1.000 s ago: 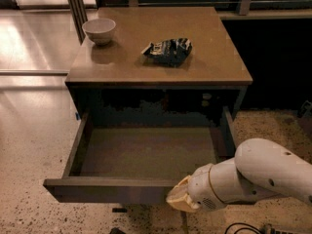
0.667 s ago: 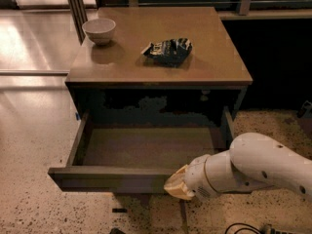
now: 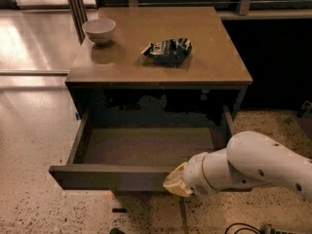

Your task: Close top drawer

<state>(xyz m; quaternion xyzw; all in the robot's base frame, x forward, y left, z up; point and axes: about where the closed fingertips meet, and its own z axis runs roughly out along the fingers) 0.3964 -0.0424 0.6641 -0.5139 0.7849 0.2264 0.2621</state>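
The top drawer (image 3: pixel 112 177) is pulled out of the brown cabinet (image 3: pixel 161 67), its long dark front facing me and its olive-brown floor (image 3: pixel 146 145) bare. My gripper (image 3: pixel 174 183) is at the right part of the drawer front, its pale tip against the front's outer face. The white arm (image 3: pixel 263 165) comes in from the lower right and covers the drawer's right front corner.
A white bowl (image 3: pixel 99 30) stands on the cabinet top at the back left. A dark crumpled snack bag (image 3: pixel 168 50) lies near the top's middle. Speckled floor lies in front, a shiny pale floor to the left, and a dark railing behind.
The drawer front has moved back toward the cabinet, so less of the drawer floor shows. My gripper and arm moved with it, away from me.
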